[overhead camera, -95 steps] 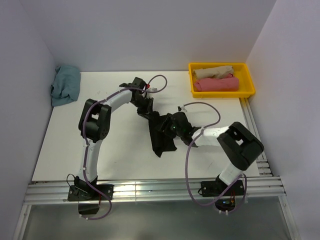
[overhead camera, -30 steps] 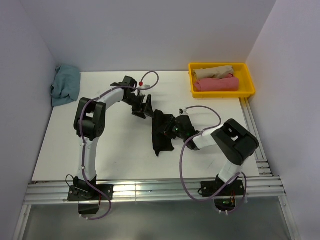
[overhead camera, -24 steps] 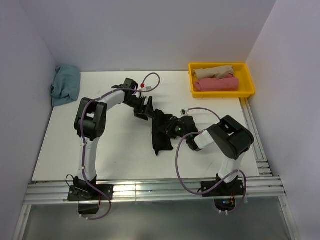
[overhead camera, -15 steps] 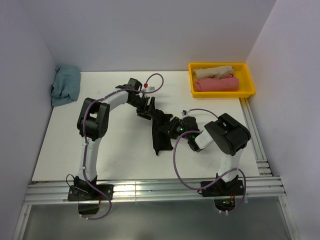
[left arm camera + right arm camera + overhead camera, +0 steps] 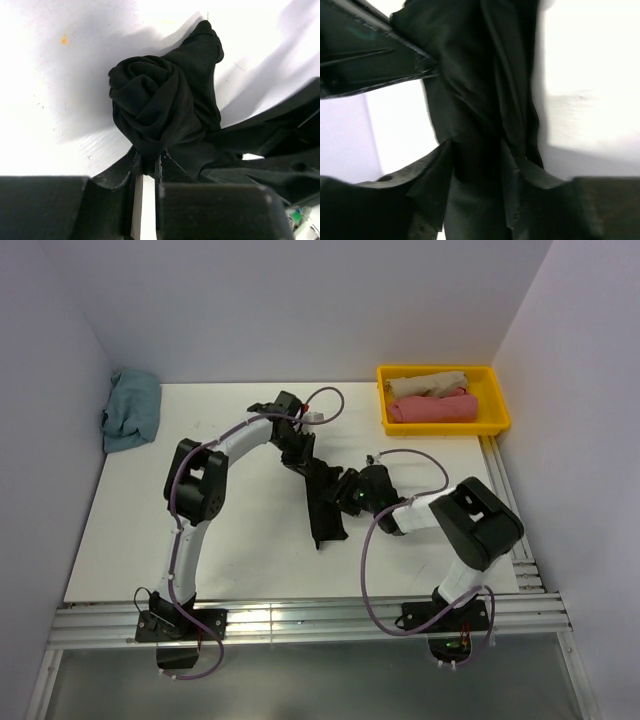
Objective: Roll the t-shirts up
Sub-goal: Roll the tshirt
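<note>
The black t-shirt (image 5: 328,508) lies as a long narrow roll in the middle of the white table (image 5: 240,540). My left gripper (image 5: 304,462) is shut on its far end; the left wrist view shows the spiral roll end (image 5: 152,107) pinched between the fingers. My right gripper (image 5: 346,498) is partly open at the roll's right side; the right wrist view shows black cloth (image 5: 480,100) between the fingers. A teal t-shirt (image 5: 132,410) lies crumpled at the far left. A pink rolled shirt (image 5: 432,408) and a beige rolled shirt (image 5: 428,385) lie in the yellow bin (image 5: 496,412).
The yellow bin stands at the table's far right corner. Purple cables (image 5: 385,540) loop from both arms over the table. White walls close in the table at the back and both sides. Metal rails (image 5: 300,620) run along the near edge.
Both grippers have stayed almost in place with the black roll. The left wrist has swung right and nearer the roll's far end. The roll looks tighter and narrower.
</note>
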Available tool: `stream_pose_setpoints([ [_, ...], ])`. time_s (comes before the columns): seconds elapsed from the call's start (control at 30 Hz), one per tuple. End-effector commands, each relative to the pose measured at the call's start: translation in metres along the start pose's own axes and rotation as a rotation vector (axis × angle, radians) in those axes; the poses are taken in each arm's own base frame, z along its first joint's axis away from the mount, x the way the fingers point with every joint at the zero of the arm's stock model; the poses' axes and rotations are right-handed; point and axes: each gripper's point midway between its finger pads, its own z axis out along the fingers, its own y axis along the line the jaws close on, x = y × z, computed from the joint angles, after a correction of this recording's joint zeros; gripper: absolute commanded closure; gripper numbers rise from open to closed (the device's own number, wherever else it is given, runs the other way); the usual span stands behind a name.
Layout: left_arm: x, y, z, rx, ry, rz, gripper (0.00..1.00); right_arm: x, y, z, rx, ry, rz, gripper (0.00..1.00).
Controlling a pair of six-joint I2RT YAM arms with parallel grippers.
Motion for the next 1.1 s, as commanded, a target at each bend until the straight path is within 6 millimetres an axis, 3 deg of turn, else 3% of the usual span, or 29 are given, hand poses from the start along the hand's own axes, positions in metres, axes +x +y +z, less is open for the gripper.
stream_pose_setpoints([
  [0.0,0.0,0.013,-0.001,-0.119,0.018,0.013,0.94,-0.011,-0.048,-0.021,0.321,-0.053,-0.163,0.5],
  [0.07,0.0,0.014,-0.001,-0.136,0.024,0.017,0.97,-0.015,-0.046,-0.03,0.39,-0.085,-0.222,0.49],
  [0.1,0.001,0.014,-0.001,-0.139,0.029,0.019,0.98,-0.024,-0.028,-0.031,0.374,-0.117,-0.251,0.49],
  [0.13,0.002,0.013,0.0,-0.141,0.033,0.02,0.98,-0.022,-0.02,-0.033,0.375,-0.12,-0.279,0.49],
  [0.17,0.0,0.014,0.0,-0.151,0.031,0.023,0.98,-0.025,-0.023,-0.038,0.428,-0.141,-0.306,0.48],
  [0.27,-0.001,0.013,0.001,-0.16,0.033,0.029,0.98,-0.036,0.011,-0.042,0.444,-0.202,-0.394,0.48],
  [0.4,-0.003,0.011,0.002,-0.161,0.039,0.033,0.98,-0.031,0.039,-0.04,0.453,-0.218,-0.492,0.48],
  [0.5,-0.002,0.009,0.004,-0.161,0.047,0.036,0.98,-0.025,0.046,-0.03,0.494,-0.214,-0.553,0.48],
  [0.57,-0.002,0.009,0.005,-0.162,0.049,0.038,0.97,-0.017,0.039,-0.024,0.54,-0.196,-0.59,0.48],
  [0.63,0.0,0.01,0.006,-0.163,0.055,0.037,0.97,-0.013,0.05,-0.019,0.542,-0.208,-0.619,0.48],
  [0.77,0.001,0.01,0.007,-0.162,0.061,0.039,0.97,-0.005,0.049,-0.008,0.607,-0.206,-0.674,0.48],
  [0.8,0.001,0.011,0.007,-0.163,0.062,0.037,0.97,0.0,0.041,-0.003,0.638,-0.194,-0.692,0.47],
  [1.07,0.0,0.008,0.006,-0.15,0.063,0.042,0.88,0.024,0.026,0.008,0.697,-0.144,-0.75,0.48],
])
